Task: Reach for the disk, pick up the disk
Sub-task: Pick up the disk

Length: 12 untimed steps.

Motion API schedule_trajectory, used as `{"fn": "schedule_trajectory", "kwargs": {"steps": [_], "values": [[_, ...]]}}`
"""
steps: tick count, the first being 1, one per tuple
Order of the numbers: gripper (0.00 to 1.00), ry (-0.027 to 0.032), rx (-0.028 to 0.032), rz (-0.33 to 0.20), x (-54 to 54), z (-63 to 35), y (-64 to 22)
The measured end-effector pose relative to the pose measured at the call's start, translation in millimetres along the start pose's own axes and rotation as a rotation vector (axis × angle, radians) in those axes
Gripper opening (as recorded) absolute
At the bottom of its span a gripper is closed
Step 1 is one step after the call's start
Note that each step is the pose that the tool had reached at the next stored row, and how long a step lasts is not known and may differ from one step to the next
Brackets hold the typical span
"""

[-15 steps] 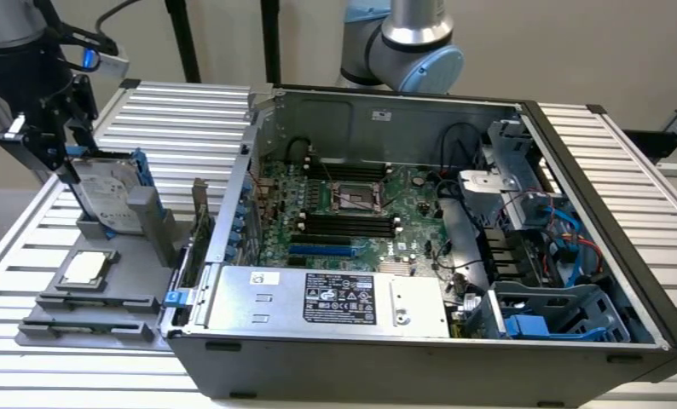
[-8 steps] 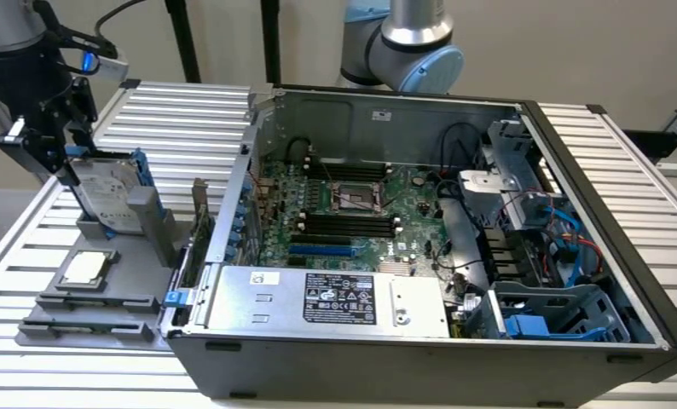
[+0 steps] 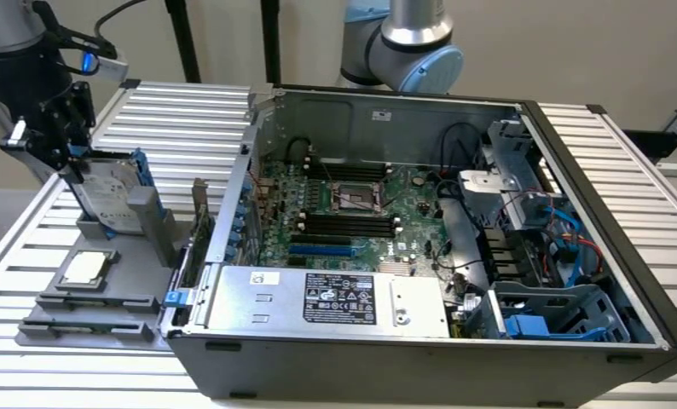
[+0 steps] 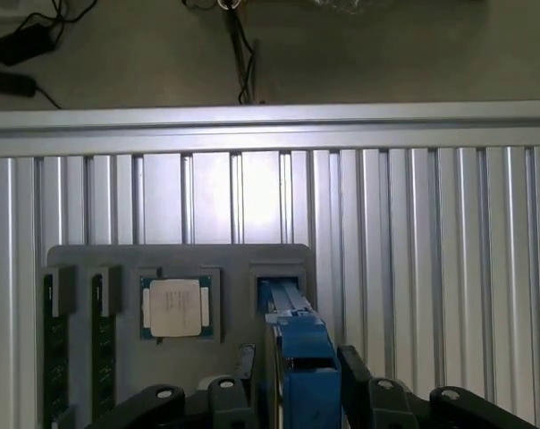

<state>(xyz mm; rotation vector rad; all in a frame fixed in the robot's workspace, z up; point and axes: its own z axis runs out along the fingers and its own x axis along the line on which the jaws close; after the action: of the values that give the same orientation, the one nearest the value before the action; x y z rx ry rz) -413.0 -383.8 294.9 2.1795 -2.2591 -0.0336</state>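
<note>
In the exterior view the black end effector [image 3: 66, 158] sits at the upper edge of the disk [image 3: 111, 194]. The disk stands on edge in a slot of the grey holder plate [image 3: 145, 281] on the slatted desk [image 3: 191, 111], at the exterior view's left beside the open computer case [image 3: 430, 358], and a small square chip [image 3: 89, 268] lies flat on the same plate. In the wrist view the end effector [image 4: 292, 389] straddles the disk's blue caddy edge [image 4: 299, 344], with the chip [image 4: 176, 307] near it on the plate [image 4: 181, 259]; I cannot tell whether it is clamped on the disk or loose around it.
</note>
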Motion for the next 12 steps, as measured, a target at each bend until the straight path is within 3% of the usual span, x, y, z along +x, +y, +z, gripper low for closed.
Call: {"fn": "schedule_trajectory", "kwargs": {"steps": [1,6,7,12], "values": [[0.45,0.0000,0.0004,0.000,0.0,0.1,0.0],[0.43,0.0000,0.0024,-0.004,0.0,0.6,0.0],[0.35,0.0000,0.0027,-0.004,0.0,0.6,0.0],[0.35,0.0001,0.0047,-0.007,0.1,0.7,0.0]]}}
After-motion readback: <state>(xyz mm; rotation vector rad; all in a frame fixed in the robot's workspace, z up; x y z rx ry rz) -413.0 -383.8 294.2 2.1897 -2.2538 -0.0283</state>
